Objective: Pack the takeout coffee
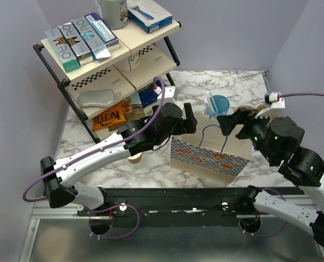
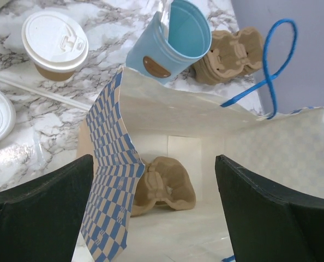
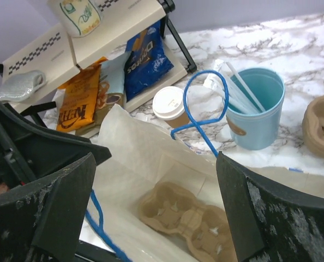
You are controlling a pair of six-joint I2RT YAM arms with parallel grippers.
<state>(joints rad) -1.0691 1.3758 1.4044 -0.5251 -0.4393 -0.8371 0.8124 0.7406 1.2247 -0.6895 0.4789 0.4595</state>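
judging from how things lie, the packing is only partly done: a pulp cup carrier (image 2: 165, 183) lies flat on the floor of the open paper bag (image 1: 208, 158), but the takeout coffee (image 2: 54, 45) is not in it. the coffee stands on the worktop (image 1: 244, 82) outside the bag, on its far side, near the foot of the shelf rack (image 1: 91, 81) and apart from both grippers. it is upright, base down and white lid up, so its long axis runs vertical. the left gripper (image 1: 188, 117) hangs over the bag's mouth, jaws spread wide with nothing between them; the right gripper (image 1: 230, 123), at the bag's other side, is likewise wide and empty. left to do, as i read it: grasp the cup, carry it over and seat it in a carrier well without tipping.
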